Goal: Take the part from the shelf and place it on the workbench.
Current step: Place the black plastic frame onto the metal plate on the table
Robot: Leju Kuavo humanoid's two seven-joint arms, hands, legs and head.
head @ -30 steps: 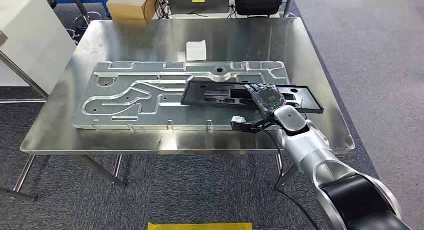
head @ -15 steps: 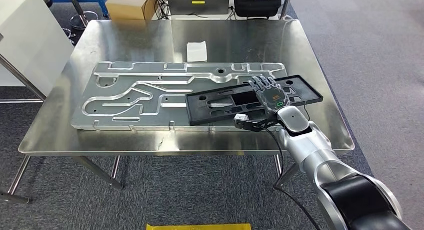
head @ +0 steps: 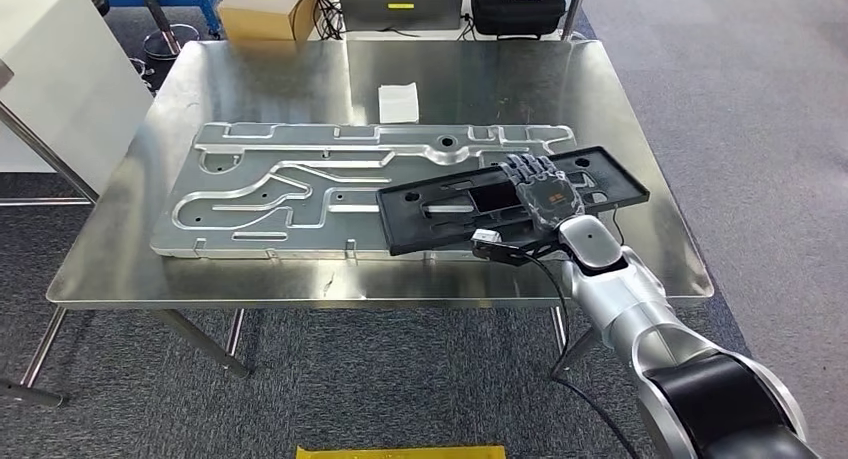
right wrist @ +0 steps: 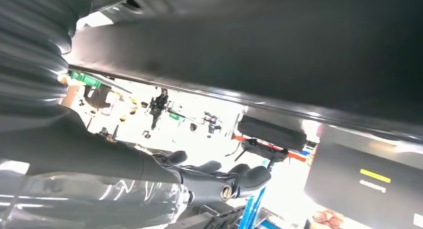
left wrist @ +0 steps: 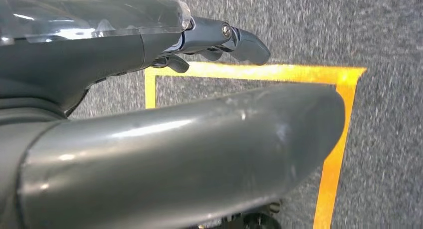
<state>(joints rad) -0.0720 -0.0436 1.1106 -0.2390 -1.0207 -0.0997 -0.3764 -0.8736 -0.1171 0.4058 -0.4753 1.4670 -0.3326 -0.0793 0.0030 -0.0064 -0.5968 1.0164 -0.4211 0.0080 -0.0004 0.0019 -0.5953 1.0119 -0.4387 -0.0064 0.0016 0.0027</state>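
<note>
Head view: we see our right hand (head: 543,191) resting open on the black plastic part (head: 510,199), tilted over the desk (head: 250,279). Part overlaps the aluminium plate (head: 300,189). Left hand (left wrist: 219,39) hangs with fingers curled, holding nothing.

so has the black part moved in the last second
Yes. The black part has turned on the metal plate: its left end swung toward the table's near edge, its right end away, with the right hand on it.
</note>
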